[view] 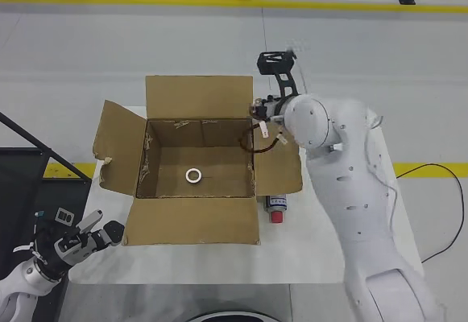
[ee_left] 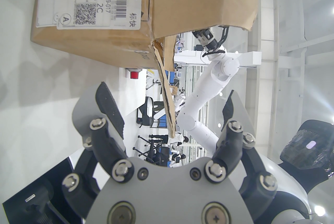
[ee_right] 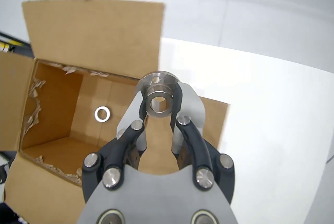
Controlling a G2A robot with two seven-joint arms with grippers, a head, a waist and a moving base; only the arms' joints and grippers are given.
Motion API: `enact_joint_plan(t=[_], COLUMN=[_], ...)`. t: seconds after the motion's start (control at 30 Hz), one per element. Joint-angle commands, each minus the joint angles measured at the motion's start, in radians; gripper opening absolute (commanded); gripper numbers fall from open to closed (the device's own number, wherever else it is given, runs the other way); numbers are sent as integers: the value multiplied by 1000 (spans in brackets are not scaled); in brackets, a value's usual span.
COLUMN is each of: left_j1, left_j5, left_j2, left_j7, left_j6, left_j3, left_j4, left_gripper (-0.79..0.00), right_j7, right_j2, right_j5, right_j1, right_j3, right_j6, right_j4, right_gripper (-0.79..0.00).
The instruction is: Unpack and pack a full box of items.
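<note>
An open cardboard box [view: 193,221] stands in the middle of the white table [view: 298,249] with all its flaps folded out. A metal ring [view: 193,175] lies flat on the box floor [ee_right: 102,114]. My right gripper [ee_right: 158,102] is shut on a flanged metal hub [ee_right: 156,83], held above the box's right-hand flap [view: 280,169] near the rim. My left gripper [view: 105,234] hangs open and holds nothing, off the table's near left corner and level with the labelled box wall [ee_left: 104,0]; its fingers [ee_left: 109,107] are spread wide.
A small cylinder with a red cap [view: 275,208] lies on the table against the box's right side, its red end [ee_left: 134,74] peeking from under the box corner. A black surface [view: 8,193] borders the table's left edge. Bare table lies right of the box.
</note>
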Motion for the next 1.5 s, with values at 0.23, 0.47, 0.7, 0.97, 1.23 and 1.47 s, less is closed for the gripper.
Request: enact_joint_plan(t=[0.23, 0.47, 0.7, 0.97, 1.23, 1.47], left_j1=[0, 0, 0, 0, 0, 0], left_j5=[0, 0, 0, 0, 0, 0], left_j2=[0, 0, 0, 0, 0, 0], left_j7=[0, 0, 0, 0, 0, 0], left_j6=[0, 0, 0, 0, 0, 0], left_j3=[0, 0, 0, 0, 0, 0], left_j4=[0, 0, 0, 0, 0, 0], left_gripper=[0, 0, 0, 0, 0, 0], right_j7=[-94, -179, -246, -304, -331, -315], right_j2=[-60, -110, -157, -199, -224, -232], right_j5=[191, 238, 292, 326, 337, 334], right_j1=[50, 82, 121, 162, 194, 215], right_j3=[-189, -299, -360, -391, -400, -400], right_j6=[-68, -59, -87, -103, -120, -148], right_j4=[281, 468, 640, 769, 839, 839], right_gripper=[-785, -785, -785, -708, -511, -363])
